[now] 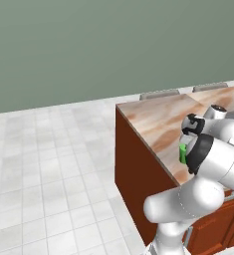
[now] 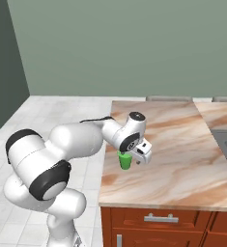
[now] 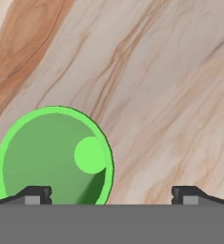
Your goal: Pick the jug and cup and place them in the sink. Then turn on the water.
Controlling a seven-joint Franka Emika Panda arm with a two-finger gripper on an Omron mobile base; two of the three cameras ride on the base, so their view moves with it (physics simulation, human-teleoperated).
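Marbled tabletop (image 2: 182, 159) spread out under the arm, and the gripper (image 3: 111, 193) hangs just above it, jaws spread wide, nothing held. The green cup (image 3: 54, 155) stands upright right below, off toward one fingertip rather than centred. This looks like the cup pick: it needs a sideways shift, then a descent.

Arm (image 2: 81, 140) folded forward from the base, elbow bent, forearm reaching out level — wrist turned so the hand points straight down. Gripper (image 3: 111, 193) with jaws spread wide, nothing between them. Fingertips (image 3: 37, 194) low — one at each side in the hand view.
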